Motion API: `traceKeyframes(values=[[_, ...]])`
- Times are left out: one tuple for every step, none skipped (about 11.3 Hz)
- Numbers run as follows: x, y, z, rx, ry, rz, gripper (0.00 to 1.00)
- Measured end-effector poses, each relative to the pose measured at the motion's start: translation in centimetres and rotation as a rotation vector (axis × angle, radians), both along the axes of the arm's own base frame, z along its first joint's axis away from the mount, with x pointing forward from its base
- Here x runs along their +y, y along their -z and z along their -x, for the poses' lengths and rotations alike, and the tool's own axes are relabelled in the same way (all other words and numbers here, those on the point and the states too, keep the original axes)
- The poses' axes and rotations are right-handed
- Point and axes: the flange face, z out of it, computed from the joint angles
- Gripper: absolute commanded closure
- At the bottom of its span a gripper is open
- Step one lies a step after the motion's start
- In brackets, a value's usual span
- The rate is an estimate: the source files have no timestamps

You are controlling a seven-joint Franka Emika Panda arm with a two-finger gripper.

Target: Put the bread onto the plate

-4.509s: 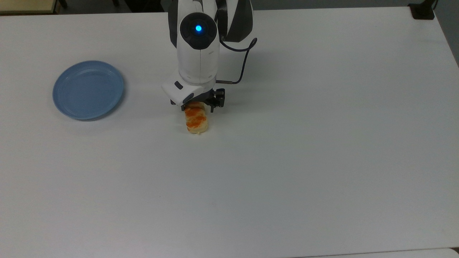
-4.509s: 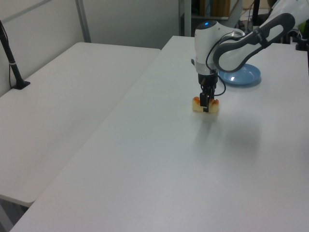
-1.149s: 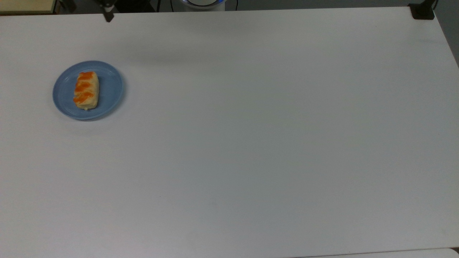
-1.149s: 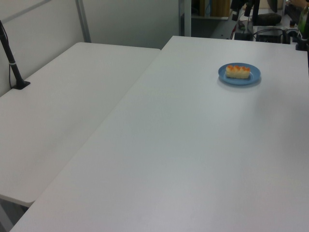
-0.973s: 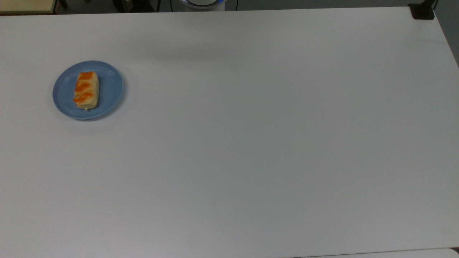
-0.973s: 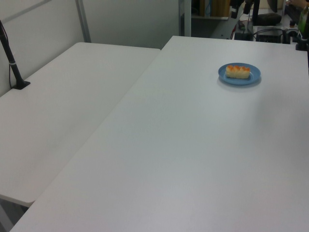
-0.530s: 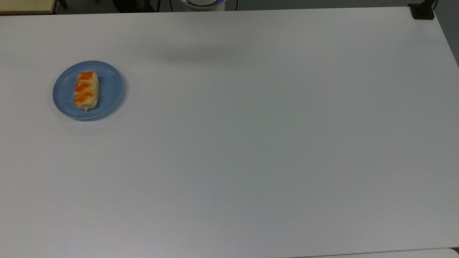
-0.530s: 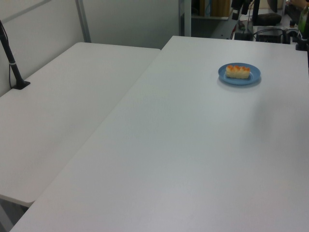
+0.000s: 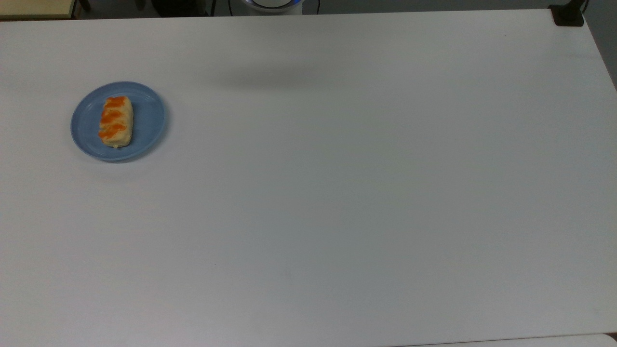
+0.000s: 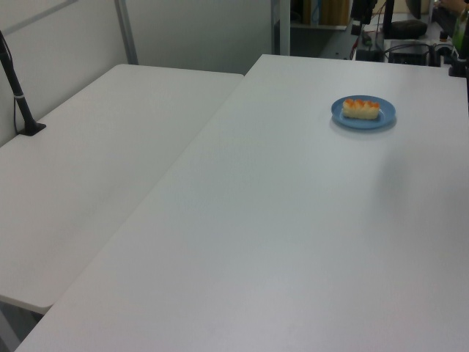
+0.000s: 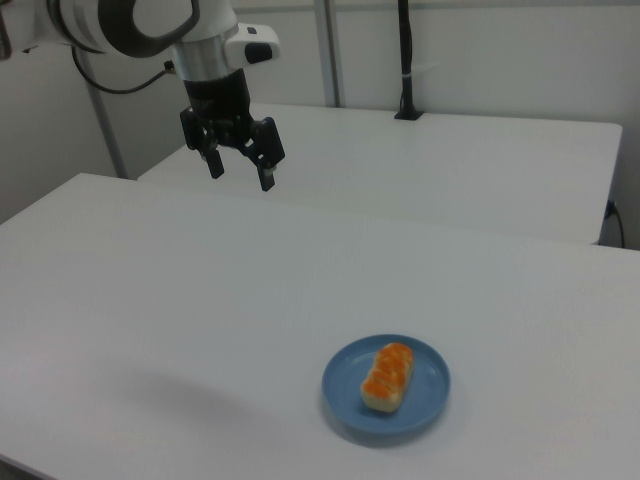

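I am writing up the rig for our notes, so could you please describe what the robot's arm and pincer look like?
The arm has glossy white shells with dark grey to black sections at its joints. A thin dark cable loops beside the wrist. The pincer is black, mounted under a white flange, and ends in two slim black fingers.

A wide white worktop (image 9: 337, 193) carries the scene, its matte surface plain. Directly on it, near the top view's left edge, sits the round light-blue plate (image 9: 149, 118), flat on the surface with its raised rim showing all round. In the left view the plate (image 10: 384, 116) lies toward the far right, and a second white worktop (image 10: 110, 147) adjoins on the left view's left.
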Motion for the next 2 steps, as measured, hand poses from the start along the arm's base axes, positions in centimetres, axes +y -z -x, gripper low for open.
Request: traceKeyframes(values=[[0.01, 0.18, -0.09, 0.003, -0.001, -0.001, 0.00], [-0.14, 0.36, -0.16, 0.006, 0.000, -0.002, 0.00]])
